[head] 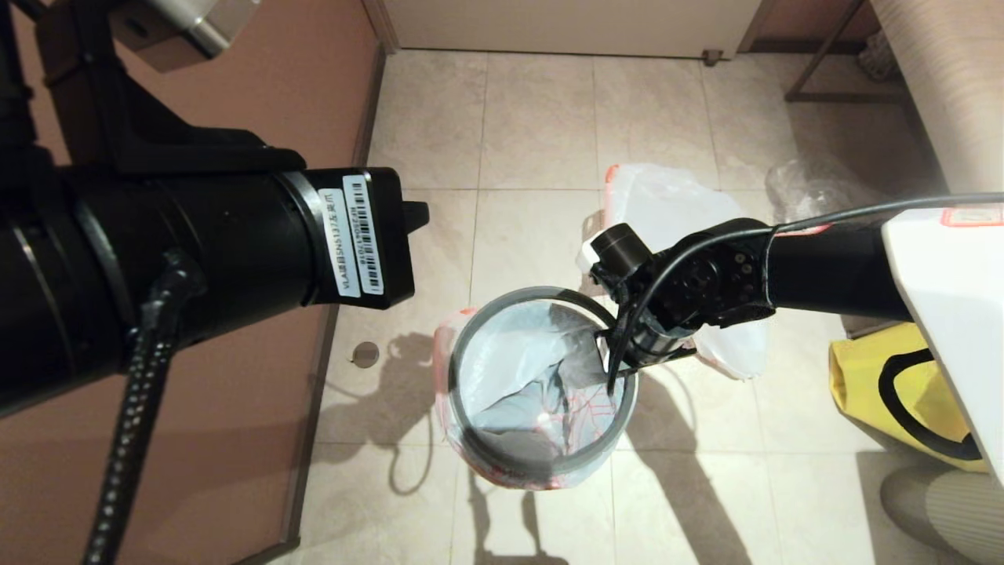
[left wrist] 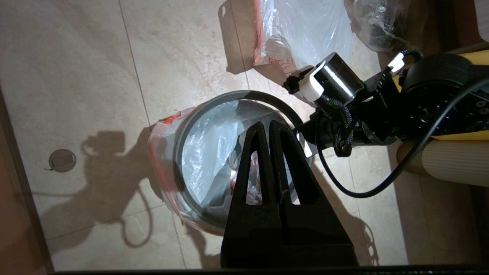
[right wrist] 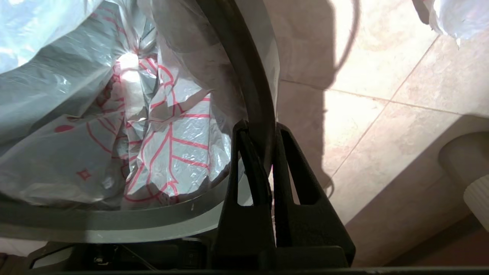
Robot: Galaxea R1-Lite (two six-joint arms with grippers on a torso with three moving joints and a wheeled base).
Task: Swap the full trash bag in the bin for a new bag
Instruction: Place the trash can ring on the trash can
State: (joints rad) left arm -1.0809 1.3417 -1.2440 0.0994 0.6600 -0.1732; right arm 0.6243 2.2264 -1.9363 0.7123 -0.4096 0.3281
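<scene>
The bin [head: 510, 451] stands on the tiled floor, lined with the new bag [head: 518, 353], whose orange-pink edge folds over its outside. Red-pink leaf veins show on the new bag [right wrist: 168, 141] inside. The grey rim ring [head: 463, 369] lies round the mouth. My right gripper [right wrist: 261, 128] is shut on the rim ring [right wrist: 252, 76] at the bin's right side. My left gripper [left wrist: 266, 124] hangs above the bin [left wrist: 179, 214], shut and holding nothing. The full trash bag [head: 667, 204] lies on the floor behind the right arm.
A clear bag with dark contents [head: 816, 188] lies at the far right by a wood-grain table. A yellow fabric sack [head: 886, 384] stands to the bin's right. A brown wall runs along the left, with a round floor drain [head: 365, 355] beside it.
</scene>
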